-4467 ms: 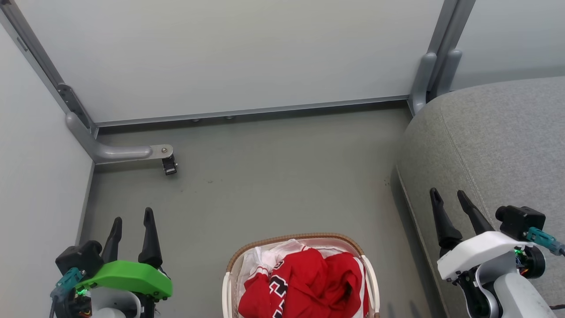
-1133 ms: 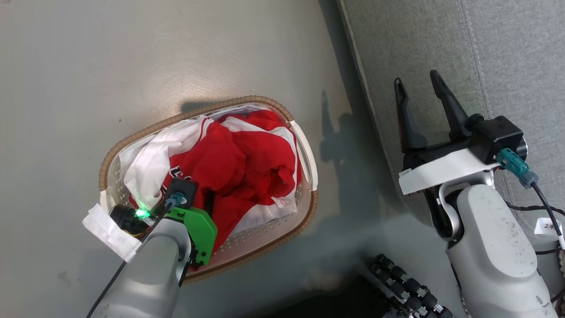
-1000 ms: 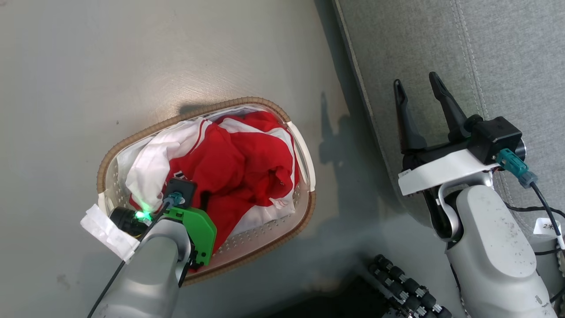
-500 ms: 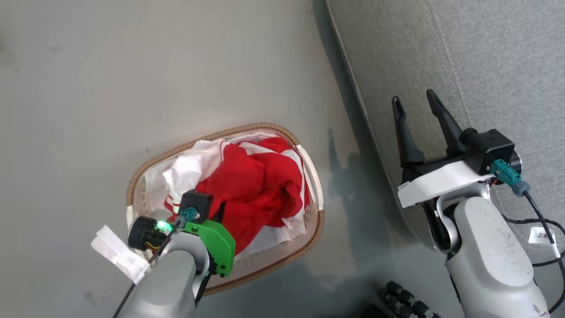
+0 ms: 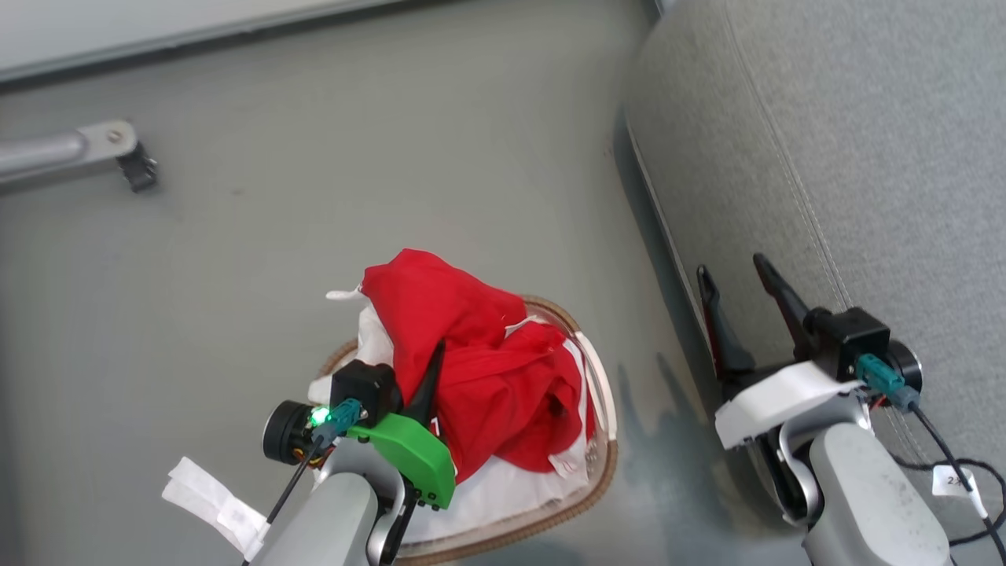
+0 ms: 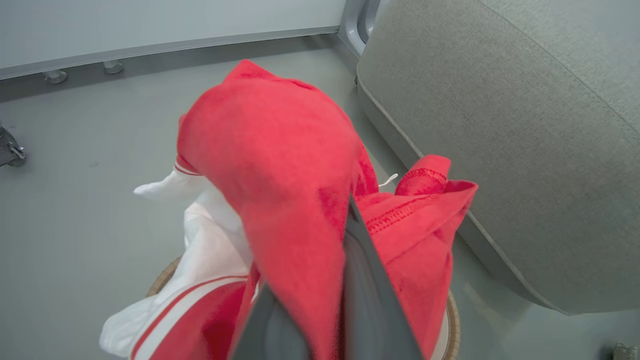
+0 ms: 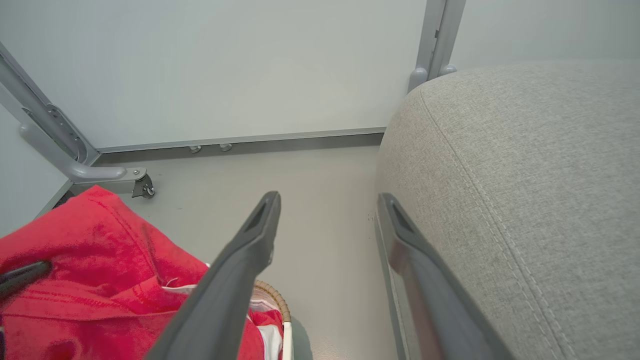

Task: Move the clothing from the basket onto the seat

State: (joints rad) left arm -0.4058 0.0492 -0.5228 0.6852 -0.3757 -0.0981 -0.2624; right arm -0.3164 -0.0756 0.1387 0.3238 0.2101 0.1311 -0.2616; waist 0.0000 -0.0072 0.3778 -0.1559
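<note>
The left hand (image 5: 431, 369), clamped on the red clothing (image 5: 448, 314), had hoisted it from the basket (image 5: 607, 472) (tails trailing inside), ready for the seat (image 5: 825, 157); the right hand (image 5: 729, 266) gaped empty.

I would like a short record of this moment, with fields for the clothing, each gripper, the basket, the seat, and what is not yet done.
clothing: red and white bundle, raised above the basket, lower part hanging into it
left gripper: jaws shut on the clothing
right gripper: jaws open, holding nothing, at the seat's edge
basket: on the floor, apart from the seat
seat: grey cushion, on the robot's right of the basket
not yet done: clothing laid on the seat
</note>
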